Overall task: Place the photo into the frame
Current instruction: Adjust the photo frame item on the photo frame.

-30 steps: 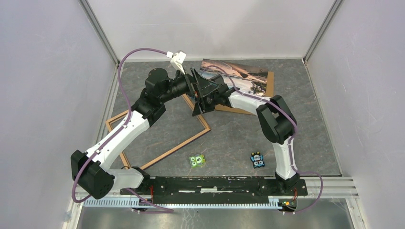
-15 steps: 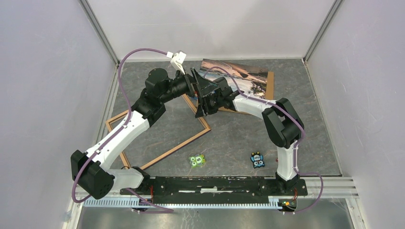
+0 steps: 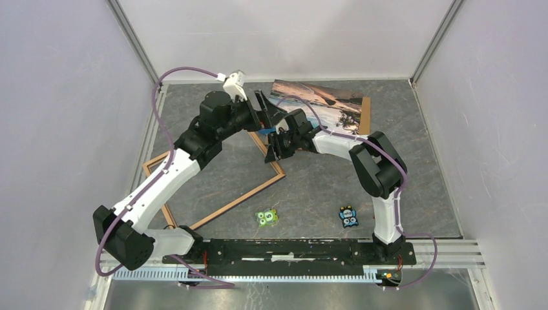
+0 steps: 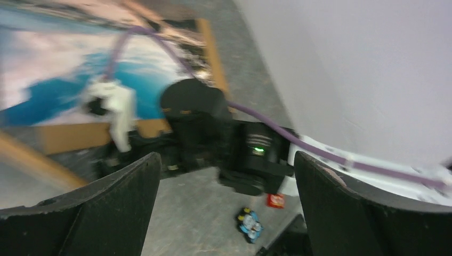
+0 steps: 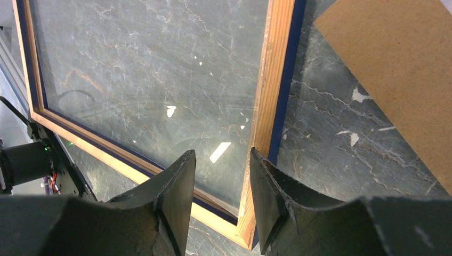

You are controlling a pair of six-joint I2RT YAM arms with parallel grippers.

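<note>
The frame (image 3: 239,199) lies on the table with its light wood back up and a blue edge showing; its rail (image 5: 273,80) encloses a reflective pane. My right gripper (image 3: 276,145) hangs just above the frame's right corner. Its fingers (image 5: 221,154) stand apart over the pane, with the right finger beside the rail and nothing held. The photo (image 3: 323,106) rests picture side up at the back right on a brown cardboard board (image 3: 366,113). My left gripper (image 3: 267,113) hovers wide open and empty beside the photo (image 4: 48,64), and its view is blurred.
A green toy (image 3: 267,217) and a blue toy (image 3: 349,217) lie near the front edge between the arm bases. The cardboard board's corner (image 5: 394,69) lies just right of the frame. Walls close in on the left, back and right.
The two grippers, close together a second ago, are still so. The left one has shifted a little. The right one has dropped toward the frame's right corner.
</note>
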